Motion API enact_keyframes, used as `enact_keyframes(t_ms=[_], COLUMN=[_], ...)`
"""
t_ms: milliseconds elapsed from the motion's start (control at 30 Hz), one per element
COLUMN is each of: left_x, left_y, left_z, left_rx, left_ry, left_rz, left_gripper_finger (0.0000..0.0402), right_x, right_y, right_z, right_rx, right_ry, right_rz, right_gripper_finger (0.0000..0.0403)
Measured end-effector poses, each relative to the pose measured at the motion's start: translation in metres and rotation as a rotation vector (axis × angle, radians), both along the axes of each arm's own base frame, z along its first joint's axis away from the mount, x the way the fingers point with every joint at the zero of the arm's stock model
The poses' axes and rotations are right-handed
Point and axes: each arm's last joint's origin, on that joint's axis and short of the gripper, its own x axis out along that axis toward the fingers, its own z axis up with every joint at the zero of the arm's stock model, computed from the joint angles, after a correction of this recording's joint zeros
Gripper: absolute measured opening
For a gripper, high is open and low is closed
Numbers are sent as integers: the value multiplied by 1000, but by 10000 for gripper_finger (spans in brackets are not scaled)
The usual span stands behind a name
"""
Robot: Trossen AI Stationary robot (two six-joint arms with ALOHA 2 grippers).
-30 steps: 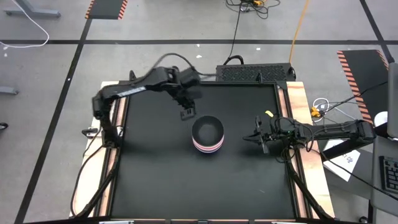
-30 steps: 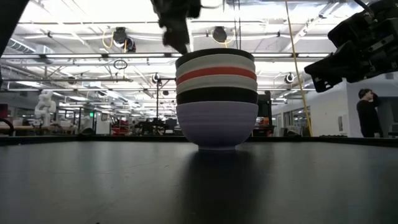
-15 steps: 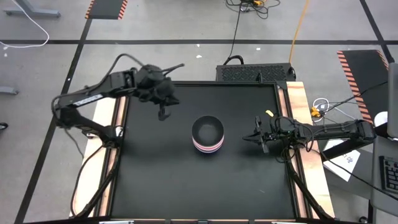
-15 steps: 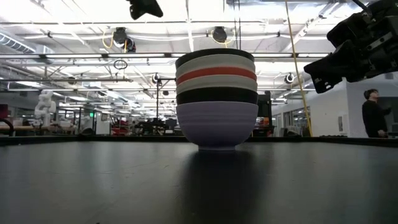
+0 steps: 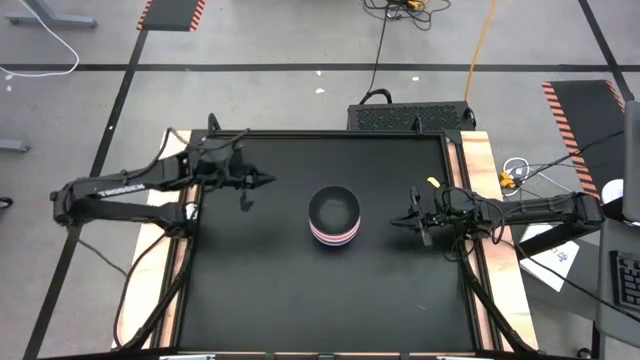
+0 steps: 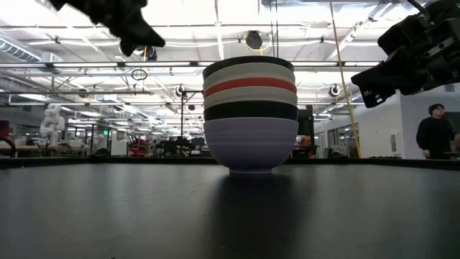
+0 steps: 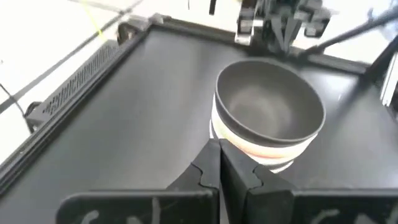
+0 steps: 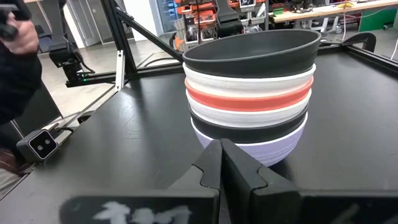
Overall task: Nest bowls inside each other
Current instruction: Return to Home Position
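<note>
The bowls stand nested in one stack point(image 5: 334, 216) near the table's middle, the lavender one at the bottom resting by its foot on the black tabletop point(image 6: 250, 170). Above it come black, white, red and white bowls, with a black bowl point(image 7: 268, 107) on top. My left gripper point(image 5: 262, 181) hangs shut over the table's left part, well clear of the stack, pointing toward it and slanting a little down. My right gripper point(image 5: 398, 221) waits shut to the right of the stack point(image 8: 252, 87), about level, touching nothing.
A dark grilled box point(image 5: 410, 117) lies along the table's far edge, and a small yellow thing point(image 5: 432, 183) lies near the right rim. Cables trail off the right side. A person point(image 6: 435, 133) stands in the room beyond the table.
My left gripper has drawn back from just beside the stack toward the table's left edge, rising a little. It has tipped from pointing steeply down to nearer level, and its fingers have shut on nothing. The stack has kept still.
</note>
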Motion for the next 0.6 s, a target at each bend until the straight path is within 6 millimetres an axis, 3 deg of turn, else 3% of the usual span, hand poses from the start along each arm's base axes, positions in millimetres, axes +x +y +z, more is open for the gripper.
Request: enact_keyframes(t_ms=[300,600], left_x=[-37,-56], left_y=[-12,-16], left_z=[-59,-90], left_rx=[-66,-91], left_ry=[-271,-400], left_rz=[65,115], left_gripper_finger=[2,1], right_x=[0,0], right_y=[0,0], right_z=[0,0], right_rx=[0,0], right_ry=[1,2], right_rz=[0,0], right_gripper_finger=[0,0])
